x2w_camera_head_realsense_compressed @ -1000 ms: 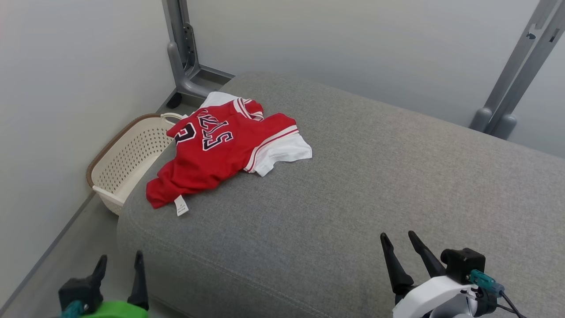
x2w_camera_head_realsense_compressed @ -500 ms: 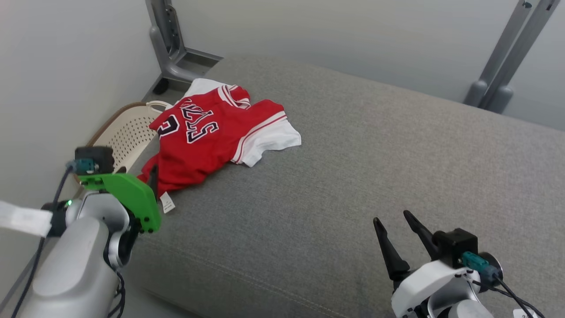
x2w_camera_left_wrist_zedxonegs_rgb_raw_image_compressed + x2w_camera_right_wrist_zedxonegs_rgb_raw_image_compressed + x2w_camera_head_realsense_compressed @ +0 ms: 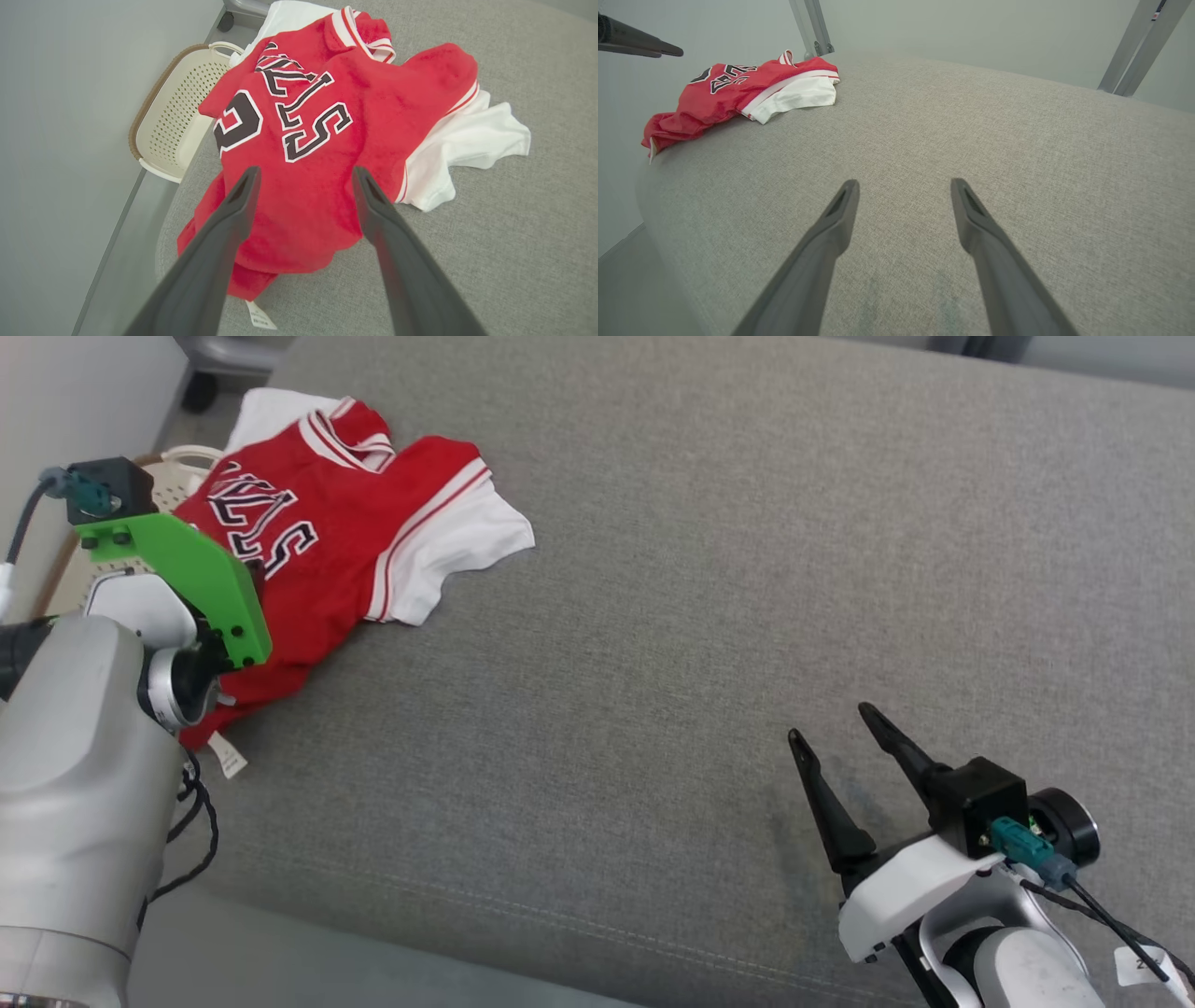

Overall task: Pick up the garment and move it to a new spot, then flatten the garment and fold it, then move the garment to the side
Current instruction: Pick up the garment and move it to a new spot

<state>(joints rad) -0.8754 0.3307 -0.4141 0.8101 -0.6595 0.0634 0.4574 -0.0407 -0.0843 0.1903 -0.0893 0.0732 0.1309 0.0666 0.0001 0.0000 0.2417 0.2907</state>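
We are seeing the jersey [image 3: 317, 551] lying on the sofa cushion's [image 3: 700, 616] far left corner, the basket [image 3: 173, 126] standing just left of it.

Garment [image 3: 336, 569]: red body, white sleeves with red-and-white striped trim, striped collar, and black lettering and a numeral outlined in white.
Label [image 3: 227, 756]: white.
Cushion [image 3: 700, 616]: plain grey weave, pale stitch line along the near edge.
Basket [image 3: 173, 121]: cream, dot-perforated, brown rim.
Left hand [image 3: 304, 172]: dark grey fingers, green bracket.
Right hand [image 3: 829, 721]: dark fingers, white bracket.

Garment [image 3: 327, 541] hem behind left arm [image 3: 84, 756], basket [image 3: 173, 476] mostly hidden, label [image 3: 259, 319] text unreadable
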